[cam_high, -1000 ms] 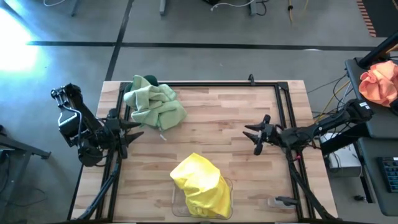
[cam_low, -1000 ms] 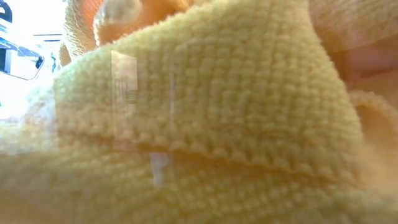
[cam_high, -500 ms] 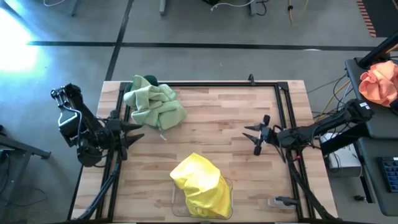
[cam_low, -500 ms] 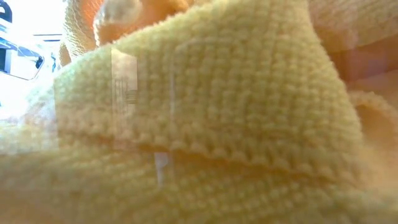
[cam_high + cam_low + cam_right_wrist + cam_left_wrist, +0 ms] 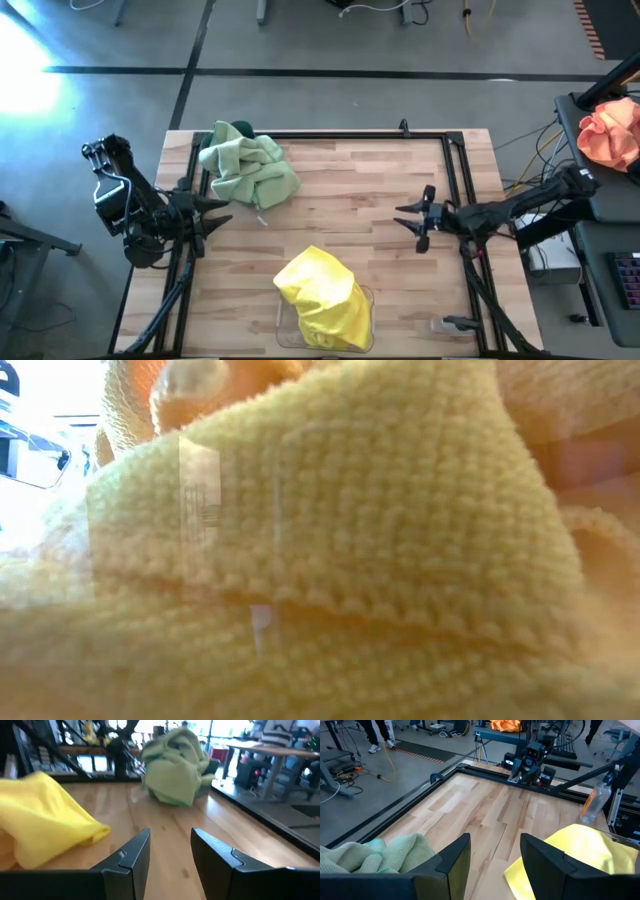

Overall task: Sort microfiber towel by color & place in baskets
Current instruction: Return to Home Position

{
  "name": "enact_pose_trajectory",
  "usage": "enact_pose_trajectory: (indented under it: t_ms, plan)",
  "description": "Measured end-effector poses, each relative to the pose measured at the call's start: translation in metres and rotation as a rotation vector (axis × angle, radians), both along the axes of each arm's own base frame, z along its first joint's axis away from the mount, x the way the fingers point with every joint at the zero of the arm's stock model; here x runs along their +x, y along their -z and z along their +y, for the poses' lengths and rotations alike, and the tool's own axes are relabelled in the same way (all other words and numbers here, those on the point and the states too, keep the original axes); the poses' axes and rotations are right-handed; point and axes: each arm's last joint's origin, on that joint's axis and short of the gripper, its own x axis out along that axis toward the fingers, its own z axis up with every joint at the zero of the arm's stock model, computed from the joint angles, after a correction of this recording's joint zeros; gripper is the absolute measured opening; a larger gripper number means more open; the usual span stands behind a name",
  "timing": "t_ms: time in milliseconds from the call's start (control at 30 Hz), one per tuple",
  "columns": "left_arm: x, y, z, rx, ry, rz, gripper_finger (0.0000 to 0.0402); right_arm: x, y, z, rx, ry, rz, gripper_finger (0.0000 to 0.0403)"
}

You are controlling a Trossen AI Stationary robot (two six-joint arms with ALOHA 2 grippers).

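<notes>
The yellow soft towels [image 5: 325,295], label [image 5: 200,500] unreadable, fill the clear plastic bin [image 5: 284,330]. The green soft towels [image 5: 248,168] top the teal bin [image 5: 241,128]. The left gripper [image 5: 218,208] and right gripper [image 5: 410,220] are open, empty.

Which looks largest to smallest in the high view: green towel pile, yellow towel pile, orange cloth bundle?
1. yellow towel pile and green towel pile, too alike to rank.
2. orange cloth bundle, smallest, partly cropped.

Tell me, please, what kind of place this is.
Probably a robotics lab or workshop. A wooden table with a black frame stands on a bare concrete floor with loose cables. The left arm waits and the right arm moves at the table's sides.
</notes>
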Motion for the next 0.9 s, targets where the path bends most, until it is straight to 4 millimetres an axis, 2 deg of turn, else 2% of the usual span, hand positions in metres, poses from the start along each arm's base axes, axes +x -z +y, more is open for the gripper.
enact_pose_trajectory:
  t_ms: [500,900]
  plan:
    - [0.000,0.000,0.000,0.000,0.000,0.000,0.0157,-0.025,-0.034,-0.006,0.118,-0.088,-0.343,0.0137]
    - [0.000,0.000,0.000,0.023,0.008,0.008,0.0157,-0.036,-0.044,-0.007,0.222,-0.186,-0.474,0.0137]
